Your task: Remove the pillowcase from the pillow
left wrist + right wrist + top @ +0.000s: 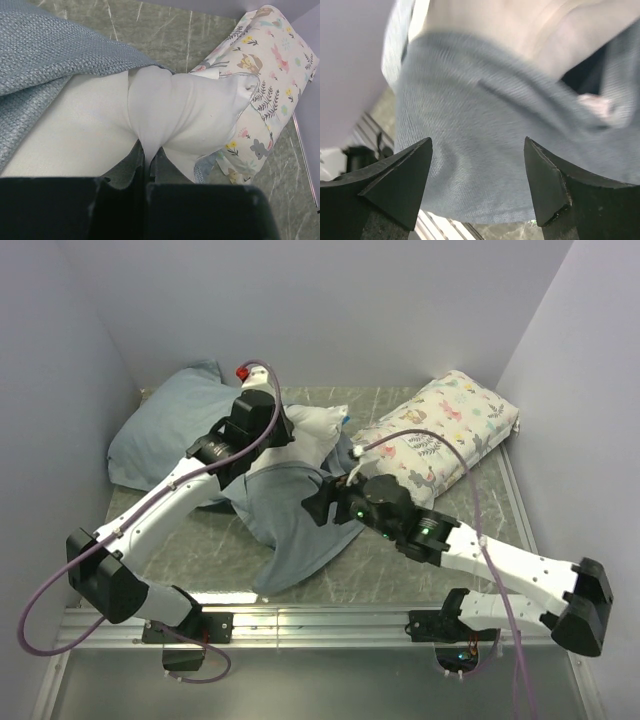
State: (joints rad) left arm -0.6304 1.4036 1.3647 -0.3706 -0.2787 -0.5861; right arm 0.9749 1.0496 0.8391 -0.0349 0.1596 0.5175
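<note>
Left gripper [147,159]: jaws clamped on a pinched fold of the pillow [185,107].
Right gripper [477,145]: jaws wide apart, close above pillowcase [300,525] cloth.
Pillow: white corner bared mid-table, remainder covered toward back left.
Pillowcase: pale grey-blue side out, draped from back left to front centre.
Floral pillow [450,420]: back right, just beside the bared corner.

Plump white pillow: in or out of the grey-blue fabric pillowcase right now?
Partly out: the plump white pillow has one end bare, pinched by the left gripper; the grey-blue fabric pillowcase covers the rest.
</note>
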